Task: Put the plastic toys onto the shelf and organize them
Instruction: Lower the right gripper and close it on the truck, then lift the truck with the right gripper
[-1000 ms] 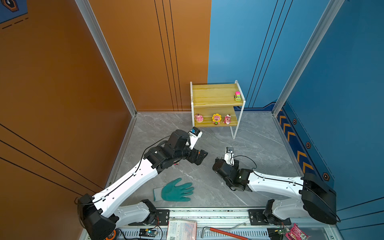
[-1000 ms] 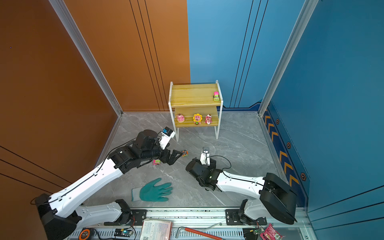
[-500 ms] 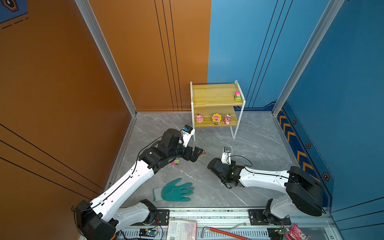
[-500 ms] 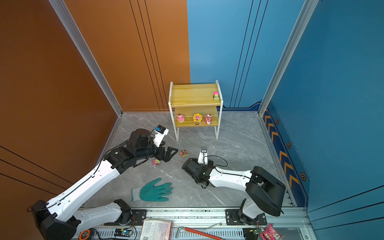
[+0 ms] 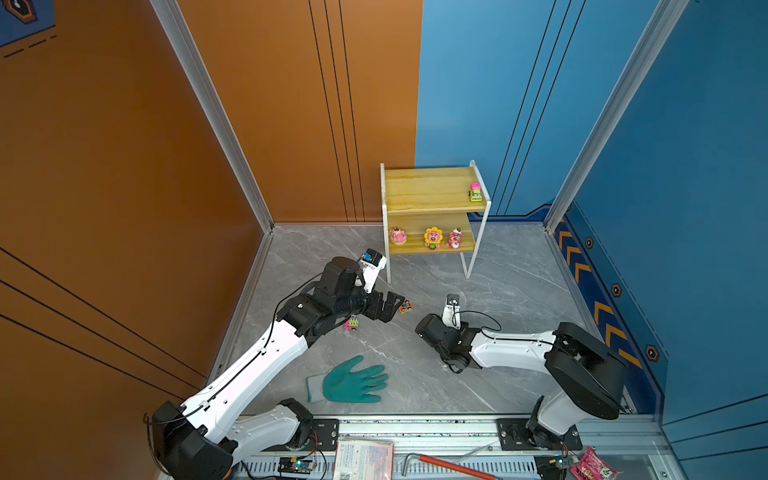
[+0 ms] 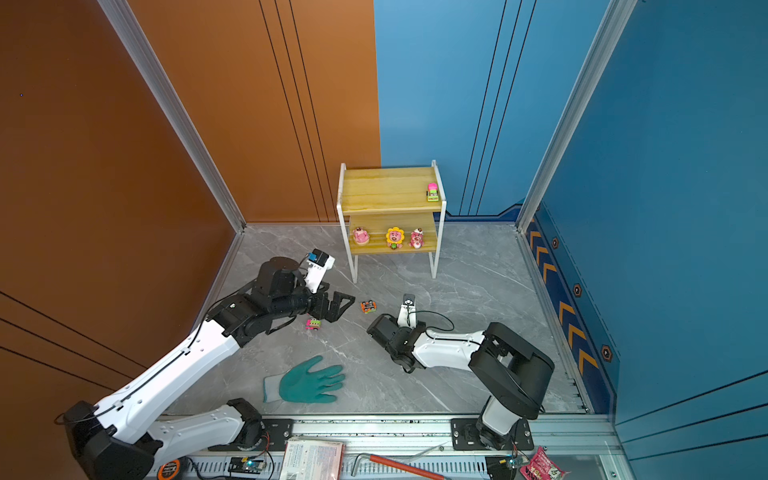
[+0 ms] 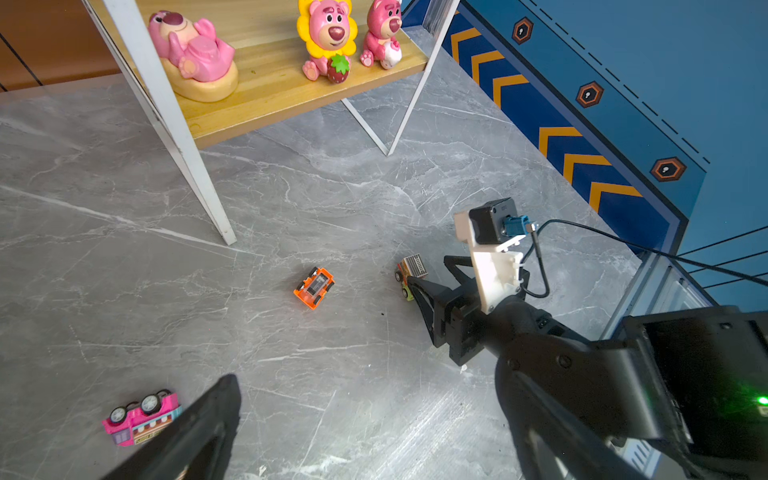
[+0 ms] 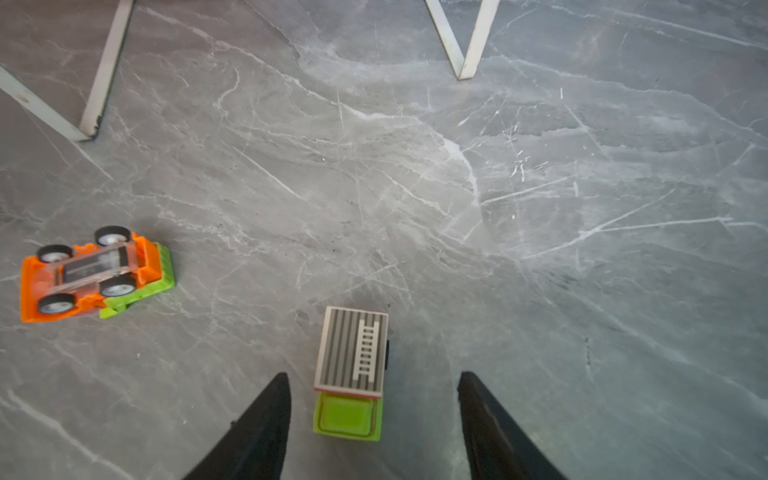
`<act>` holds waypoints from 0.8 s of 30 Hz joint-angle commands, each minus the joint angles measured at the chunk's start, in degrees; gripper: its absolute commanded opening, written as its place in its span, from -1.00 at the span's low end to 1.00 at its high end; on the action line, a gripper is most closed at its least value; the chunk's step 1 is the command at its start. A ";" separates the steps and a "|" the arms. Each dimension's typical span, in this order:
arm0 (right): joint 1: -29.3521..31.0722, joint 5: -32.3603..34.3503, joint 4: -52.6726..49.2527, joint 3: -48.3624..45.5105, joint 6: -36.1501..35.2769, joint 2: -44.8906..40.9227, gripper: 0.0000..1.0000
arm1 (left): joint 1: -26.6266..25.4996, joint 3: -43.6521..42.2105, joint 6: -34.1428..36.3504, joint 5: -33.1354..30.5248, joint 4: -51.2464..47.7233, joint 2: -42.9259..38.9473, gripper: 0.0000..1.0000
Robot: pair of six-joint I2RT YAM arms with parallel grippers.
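1. Shelf: we find the shelf [image 5: 428, 191] [image 6: 386, 189] at the rear of the tabletop [image 5: 519, 282], in front of the back wall. Top board: one pink/green car [image 5: 476, 192] [image 6: 433, 192] near the front corner on the right-arm side. Lower board: 3 pink bears in a row, i.e. reclining bear [image 5: 398, 236] [image 7: 195, 54], sunflower bear [image 5: 433, 237] [image 7: 328, 37] and small standing bear [image 5: 454, 238] [image 7: 382, 33].

2. Tabletop, in front of the shelf: we see the orange car [image 5: 406, 307] [image 8: 95, 274] lying wheels-up. The pink car [image 5: 351, 323] [image 7: 141, 417] is also overturned. The green truck [image 8: 351, 374] [image 7: 411, 270] w/ grey striped roof stands upright.

3. The left end effector [image 5: 392, 307] [image 6: 343, 305] is spread to its widest and holds nothing. It hovers btwn the pink car and the orange car, close to the orange car, w/ a gap to it in a top view.

4. The right end effector [image 8: 372, 378] sits low over the tabletop, part-spread. Its fingers [image 8: 270, 415] stand one each side of the green truck. The right wrist view shows a gap on both sides, so nothing is gripped.

5. The teal glove [image 5: 353, 380] [image 6: 309, 380] lies flat nearer the arm bases, well apart from the cars
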 commanded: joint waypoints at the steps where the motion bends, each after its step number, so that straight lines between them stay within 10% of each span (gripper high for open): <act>1: -0.52 -0.64 1.18 1.94 -0.88 2.23 0.25 | 0.63 -0.68 -0.51 1.51 1.12 -0.50 1.00; 24: -2.36 -1.28 7.24 2.23 -6.28 3.71 -0.52 | 1.12 -0.83 -0.62 1.90 1.31 -0.70 1.00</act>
